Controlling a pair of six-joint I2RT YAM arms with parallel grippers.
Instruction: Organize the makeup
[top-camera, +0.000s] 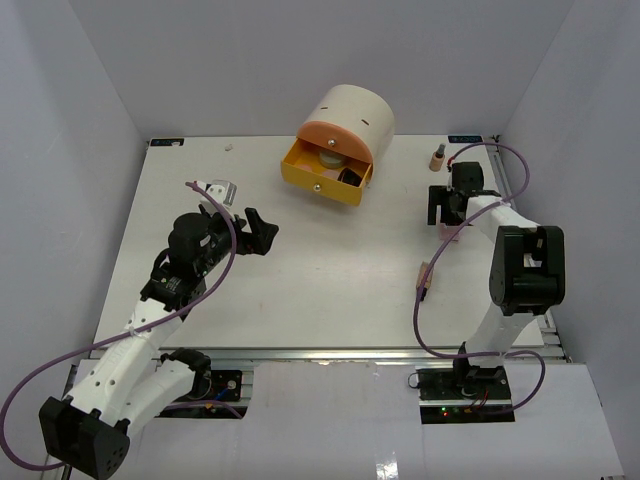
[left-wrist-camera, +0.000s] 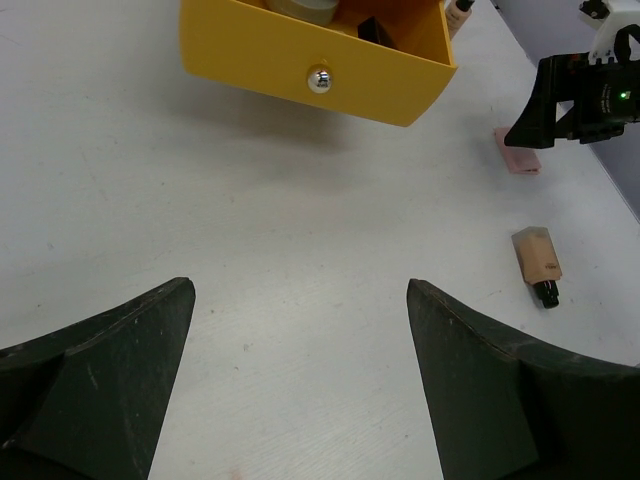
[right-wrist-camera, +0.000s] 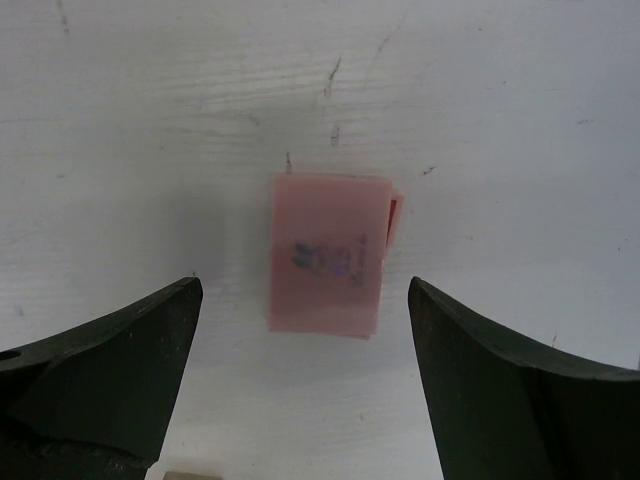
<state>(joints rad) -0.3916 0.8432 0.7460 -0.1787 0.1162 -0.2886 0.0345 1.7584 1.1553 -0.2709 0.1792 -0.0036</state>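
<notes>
Both pairs of jaws are spread, the left gripper (left-wrist-camera: 300, 285) over the table (left-wrist-camera: 150, 200), the right gripper (right-wrist-camera: 303, 285) poised over a flat pink packet (right-wrist-camera: 327, 255) lying on the table's right side, seemingly thin, light and perhaps flexible, best pinched across its long edges.

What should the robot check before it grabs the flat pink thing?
1. Right gripper open: ok.
2. Pink packet lined up between the jaws, lying flat: ok.
3. Yellow drawer pulled open: ok.
4. Left gripper open, empty and well away from the packet: ok.
5. Tan bottle lying apart from the packet: ok.
6. Room in the drawer for the packet: cannot tell.
</notes>
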